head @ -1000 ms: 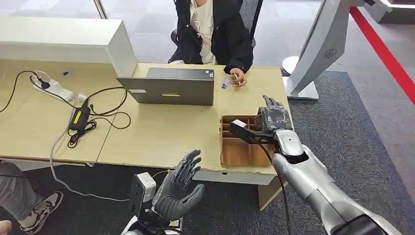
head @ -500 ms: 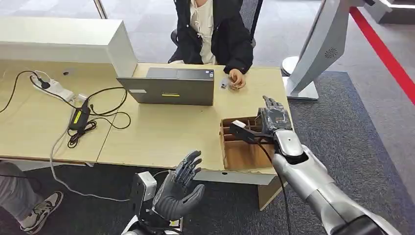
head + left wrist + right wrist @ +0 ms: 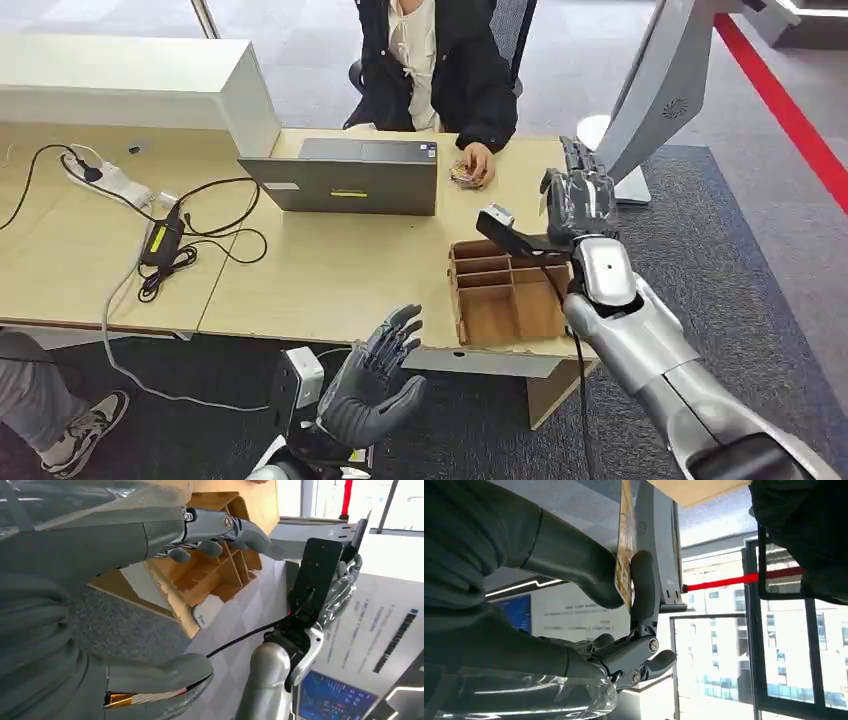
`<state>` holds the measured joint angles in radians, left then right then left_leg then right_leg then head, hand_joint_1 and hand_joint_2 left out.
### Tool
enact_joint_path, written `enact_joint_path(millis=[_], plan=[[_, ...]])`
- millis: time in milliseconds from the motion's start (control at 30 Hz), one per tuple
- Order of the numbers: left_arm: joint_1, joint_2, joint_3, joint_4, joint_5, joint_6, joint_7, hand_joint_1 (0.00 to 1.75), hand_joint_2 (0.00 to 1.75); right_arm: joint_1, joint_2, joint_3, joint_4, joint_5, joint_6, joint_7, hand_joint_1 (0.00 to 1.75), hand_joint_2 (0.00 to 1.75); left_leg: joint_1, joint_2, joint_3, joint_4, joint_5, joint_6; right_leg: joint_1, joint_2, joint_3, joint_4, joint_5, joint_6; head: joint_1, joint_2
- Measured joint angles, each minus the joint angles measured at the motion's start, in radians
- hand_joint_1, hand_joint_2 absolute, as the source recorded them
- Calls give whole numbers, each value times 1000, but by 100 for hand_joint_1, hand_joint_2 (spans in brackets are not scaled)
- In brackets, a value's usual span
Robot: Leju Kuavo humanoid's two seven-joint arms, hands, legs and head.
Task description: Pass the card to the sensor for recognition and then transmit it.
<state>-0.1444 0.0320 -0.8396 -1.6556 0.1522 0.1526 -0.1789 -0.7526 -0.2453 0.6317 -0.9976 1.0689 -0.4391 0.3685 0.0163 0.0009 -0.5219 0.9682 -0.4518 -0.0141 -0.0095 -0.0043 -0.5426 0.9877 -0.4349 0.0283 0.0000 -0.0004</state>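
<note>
Since the frame 0.5 s earlier, the right hand has risen from the cardboard divider box and now stands above the far right part of the desk, fingers pointing up and away from you. Check the right wrist view: the thumb and a finger of the right hand clamp a thin yellow-printed card edge-on, so treat that hand as holding the card. In the left wrist view the same card appears as a thin sliver projecting past the fingertips of the raised right hand. The card's long axis runs roughly upright, across the fingers. The left hand is raised in front of the near desk edge, palm up, fingers apart, holding nothing, well apart from the card. The seated person's hand rests on the desk beside the laptop, covering a small object, and has shifted slightly since the earlier frame. You cannot tell from these views which item is the sensor. Judge the coming move by 1 relation: the card lies beyond and above the box, nearer to the person and to the grey kiosk stand than the left hand is, so the right arm is the 1 placed to present it.
</note>
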Motion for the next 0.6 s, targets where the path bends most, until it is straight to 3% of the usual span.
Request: enact_joint_path(millis=[433,600], plan=[[-17,-20,-5,25,7,0,-21,0,175,-14,-11,-13,-38,-2,11,6,175,175,0,0,-1,0,0,0,0,0,0,0,0,0,0,0],[-36,-28,-22,38,21,-26,-21,0,175,-83,15,-6,12,-36,27,-44,175,175,0,0,-1,0,0,0,0,0,0,0,0,0,0,0]])
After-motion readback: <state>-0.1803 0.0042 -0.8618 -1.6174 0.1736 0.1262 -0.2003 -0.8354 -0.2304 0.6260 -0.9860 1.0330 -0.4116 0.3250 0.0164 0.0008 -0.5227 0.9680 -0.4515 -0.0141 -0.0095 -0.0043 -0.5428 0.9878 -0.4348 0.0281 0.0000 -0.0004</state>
